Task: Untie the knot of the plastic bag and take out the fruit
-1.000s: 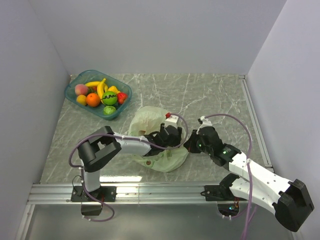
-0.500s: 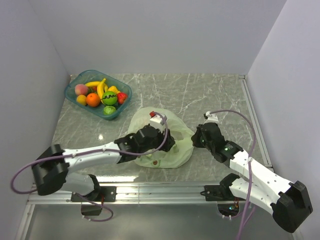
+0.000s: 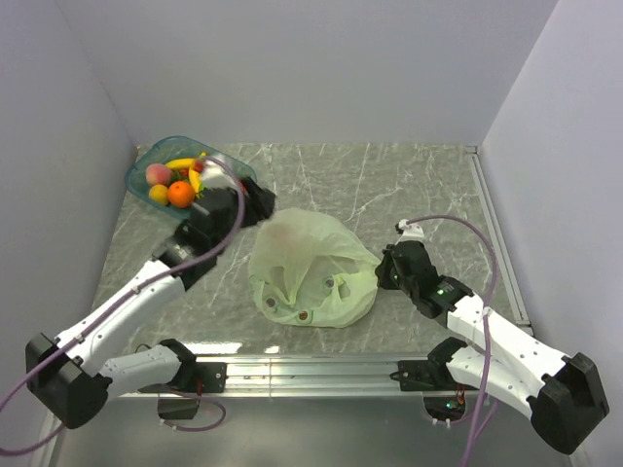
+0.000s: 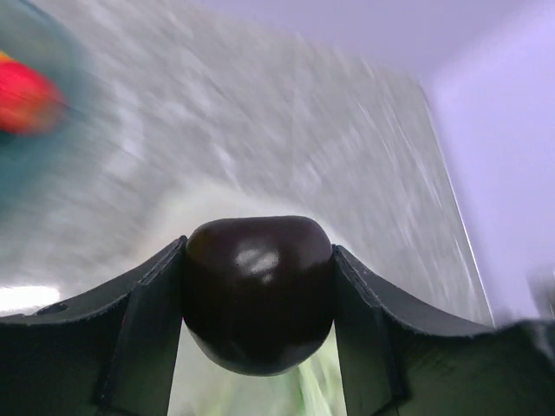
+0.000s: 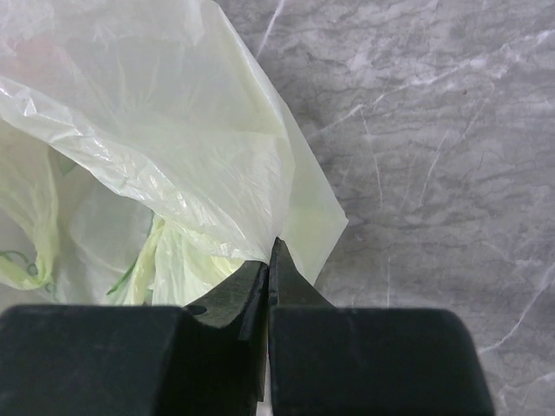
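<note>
The pale green plastic bag (image 3: pixel 313 261) lies crumpled in the middle of the table, with small dark spots on its near side. I cannot make out a tied knot on it. My left gripper (image 3: pixel 253 201) hangs by the near right rim of the teal tray (image 3: pixel 144 161). In the left wrist view it (image 4: pixel 258 299) is shut on a glossy dark round fruit (image 4: pixel 258 277), with the blurred bag (image 4: pixel 217 204) below. My right gripper (image 3: pixel 383 274) is shut on the bag's right edge; its wrist view shows the thin plastic (image 5: pixel 156 147) pinched at the closed tips (image 5: pixel 270 260).
The tray at the back left holds several fruits: a banana (image 3: pixel 182 163), an orange (image 3: pixel 180 194) and a peach (image 3: pixel 157 174). White walls close in the left, back and right. A metal rail (image 3: pixel 292 368) runs along the near edge.
My left arm has swung from the bag to the tray at the back left, carrying the dark fruit. The bag still lies crumpled. My right gripper has kept hold of the bag's edge.
</note>
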### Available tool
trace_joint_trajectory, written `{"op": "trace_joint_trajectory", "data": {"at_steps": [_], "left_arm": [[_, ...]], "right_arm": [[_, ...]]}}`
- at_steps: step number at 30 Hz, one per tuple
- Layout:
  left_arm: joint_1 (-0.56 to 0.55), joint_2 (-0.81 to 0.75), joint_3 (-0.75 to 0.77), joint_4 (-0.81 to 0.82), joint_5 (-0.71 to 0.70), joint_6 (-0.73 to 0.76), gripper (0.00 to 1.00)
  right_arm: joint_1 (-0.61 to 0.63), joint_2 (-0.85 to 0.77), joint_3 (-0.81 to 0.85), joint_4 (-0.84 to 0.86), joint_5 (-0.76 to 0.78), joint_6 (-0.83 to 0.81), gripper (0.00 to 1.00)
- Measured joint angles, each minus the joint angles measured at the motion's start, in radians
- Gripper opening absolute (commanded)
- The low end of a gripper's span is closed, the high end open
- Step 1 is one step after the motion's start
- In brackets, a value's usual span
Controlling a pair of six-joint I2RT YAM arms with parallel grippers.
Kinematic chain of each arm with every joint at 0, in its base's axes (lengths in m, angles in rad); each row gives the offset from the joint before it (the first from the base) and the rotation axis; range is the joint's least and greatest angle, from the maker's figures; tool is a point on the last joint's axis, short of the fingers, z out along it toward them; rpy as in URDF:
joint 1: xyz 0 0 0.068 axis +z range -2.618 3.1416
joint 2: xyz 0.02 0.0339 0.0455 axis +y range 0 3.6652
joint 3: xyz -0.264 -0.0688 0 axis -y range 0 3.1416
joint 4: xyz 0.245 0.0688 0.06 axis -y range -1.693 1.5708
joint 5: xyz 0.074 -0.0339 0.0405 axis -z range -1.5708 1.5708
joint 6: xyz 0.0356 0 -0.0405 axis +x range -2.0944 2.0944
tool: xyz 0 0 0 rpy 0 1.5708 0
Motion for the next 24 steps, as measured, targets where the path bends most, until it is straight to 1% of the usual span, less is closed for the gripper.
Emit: {"op": "trace_joint_trajectory", "data": {"at_steps": [4,7,10,12,14,17,20,21,23,24], "left_arm": [[0.224,0.022,0.064,-0.021,-0.034,-0.035,0.2],[0.352,0.065,0.07,-0.009,-0.043,-0.052,0.21],[0.481,0.181,0.098,0.005,-0.013,-0.072,0.22],[0.558,0.278,0.13,0.014,0.014,-0.085,0.25],[0.623,0.369,0.166,0.027,0.037,-0.09,0.26],[0.677,0.511,0.265,0.015,0.051,-0.089,0.27],[0.702,0.629,0.381,0.005,0.067,-0.082,0.31],[0.706,0.657,0.407,0.005,0.068,-0.076,0.36],[0.715,0.7,0.447,0.007,0.07,-0.062,0.42],[0.718,0.724,0.47,0.001,0.069,-0.055,0.49]], "right_arm": [[0.0,-0.014,-0.013,-0.002,-0.004,-0.004,0.0],[0.0,-0.032,-0.014,-0.001,-0.019,-0.004,0.0],[0.0,-0.059,-0.016,0.002,-0.034,-0.006,0.0],[0.0,-0.079,-0.023,0.004,-0.044,-0.008,0.0],[0.0,-0.093,-0.029,0.006,-0.055,-0.011,0.0],[0.0,-0.11,-0.034,0.014,-0.072,-0.025,0.0],[0.0,-0.124,-0.035,0.025,-0.089,-0.045,0.0],[0.0,-0.132,-0.035,0.029,-0.092,-0.055,0.0],[0.0,-0.151,-0.035,0.034,-0.095,-0.074,0.0],[0.0,-0.164,-0.035,0.037,-0.094,-0.084,0.0]]}}
